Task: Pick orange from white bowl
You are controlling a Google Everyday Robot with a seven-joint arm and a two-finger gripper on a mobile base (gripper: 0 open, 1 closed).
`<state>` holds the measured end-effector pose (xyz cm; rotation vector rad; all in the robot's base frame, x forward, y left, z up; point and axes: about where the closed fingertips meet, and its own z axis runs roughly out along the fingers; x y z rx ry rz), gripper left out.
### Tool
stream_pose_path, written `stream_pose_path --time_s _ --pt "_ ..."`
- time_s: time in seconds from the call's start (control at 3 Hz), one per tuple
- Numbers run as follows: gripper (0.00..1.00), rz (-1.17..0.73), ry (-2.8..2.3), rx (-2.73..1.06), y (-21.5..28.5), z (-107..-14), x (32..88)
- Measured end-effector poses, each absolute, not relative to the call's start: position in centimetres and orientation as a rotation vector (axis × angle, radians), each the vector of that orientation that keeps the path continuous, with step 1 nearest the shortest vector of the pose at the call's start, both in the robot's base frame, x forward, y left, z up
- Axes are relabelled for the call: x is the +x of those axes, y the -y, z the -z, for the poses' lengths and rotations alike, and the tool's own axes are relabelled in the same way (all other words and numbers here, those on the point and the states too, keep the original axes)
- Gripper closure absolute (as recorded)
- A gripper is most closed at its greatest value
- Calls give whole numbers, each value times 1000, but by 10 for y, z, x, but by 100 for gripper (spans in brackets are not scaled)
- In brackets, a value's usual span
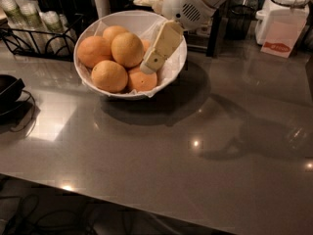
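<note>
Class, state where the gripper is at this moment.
Camera view, upper centre: the gripper hangs over the right side of the white bowl, tip by the front-right orange.

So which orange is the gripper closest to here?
The front-right orange, partly tucked under the others: the gripper hangs right at its top, over the white bowl's right half. Most other oranges sit further left.
</note>
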<state>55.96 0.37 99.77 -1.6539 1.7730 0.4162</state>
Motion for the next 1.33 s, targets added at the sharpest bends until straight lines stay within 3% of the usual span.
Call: stream_pose_path --time_s 0.67,1.0,1.33 --pt "0 -476 -1757 -1601 -14 -984 590" --pt "17 -514 -1764 -1586 -19 -973 606" --pt "15 -524 -1771 -1571 -19 -968 616"
